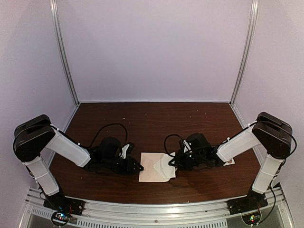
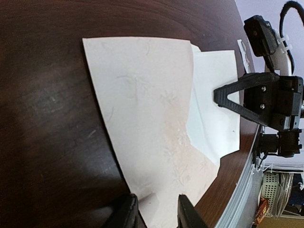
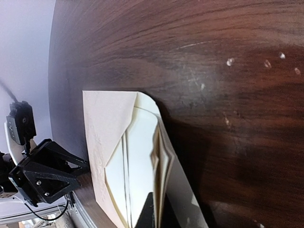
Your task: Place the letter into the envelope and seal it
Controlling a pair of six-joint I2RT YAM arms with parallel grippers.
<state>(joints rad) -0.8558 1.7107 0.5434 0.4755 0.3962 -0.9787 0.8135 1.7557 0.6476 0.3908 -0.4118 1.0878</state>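
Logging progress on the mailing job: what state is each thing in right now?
the envelope: flat on the table, unsealed.
the letter: folded, partly inside the envelope, one end sticking out.
left gripper: part shut, fingers either side of the envelope's edge.
right gripper: tip at the letter's exposed end; shut.
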